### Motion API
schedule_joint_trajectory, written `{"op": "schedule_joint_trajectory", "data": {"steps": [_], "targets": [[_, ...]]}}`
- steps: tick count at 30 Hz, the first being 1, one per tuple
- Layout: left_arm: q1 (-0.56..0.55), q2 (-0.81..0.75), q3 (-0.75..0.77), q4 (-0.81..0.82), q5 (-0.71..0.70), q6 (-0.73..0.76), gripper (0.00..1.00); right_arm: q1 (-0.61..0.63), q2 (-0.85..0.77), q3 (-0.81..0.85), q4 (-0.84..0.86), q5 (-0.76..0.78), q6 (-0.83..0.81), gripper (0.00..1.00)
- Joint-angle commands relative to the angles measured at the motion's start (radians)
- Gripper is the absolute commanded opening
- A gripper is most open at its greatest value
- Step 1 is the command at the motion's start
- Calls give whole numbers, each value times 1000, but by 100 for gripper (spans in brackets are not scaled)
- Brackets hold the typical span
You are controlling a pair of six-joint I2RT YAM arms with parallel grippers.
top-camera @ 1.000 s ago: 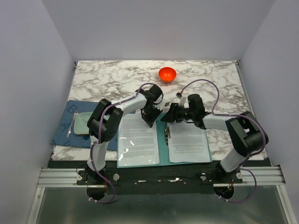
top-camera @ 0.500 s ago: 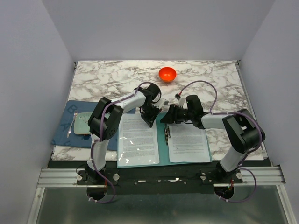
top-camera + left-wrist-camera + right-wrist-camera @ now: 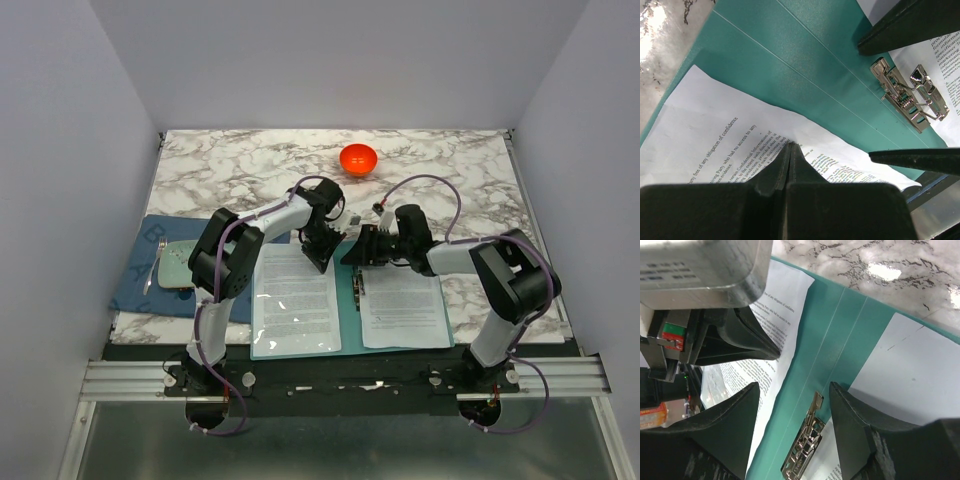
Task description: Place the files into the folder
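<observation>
Files (image 3: 705, 125) under left hand (image 3: 790, 146)

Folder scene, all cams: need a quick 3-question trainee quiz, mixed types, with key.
1. True or false: the right gripper is shut.
2. The metal clip sits: A) at the folder's left outer edge, B) by its middle fold, C) off it.
3. Which gripper's tips rest on the left-hand sheet?
Key: 1 false, its jaws stand open. 2 B. 3 the left gripper.
</observation>
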Motion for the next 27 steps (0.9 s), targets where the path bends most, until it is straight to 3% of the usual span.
{"op": "schedule_joint_trajectory", "data": {"steps": [1,20,27], "targets": [[0,62,-46,-15,-46,29,0,10,25,15,88,-40,31,65],[0,46,-52,-10,-72,33,0,10,14,-2,110,-86,71,61],[0,33,-57,-9,-85,36,0,10,-15,-56,198,-103,112,61]]}}
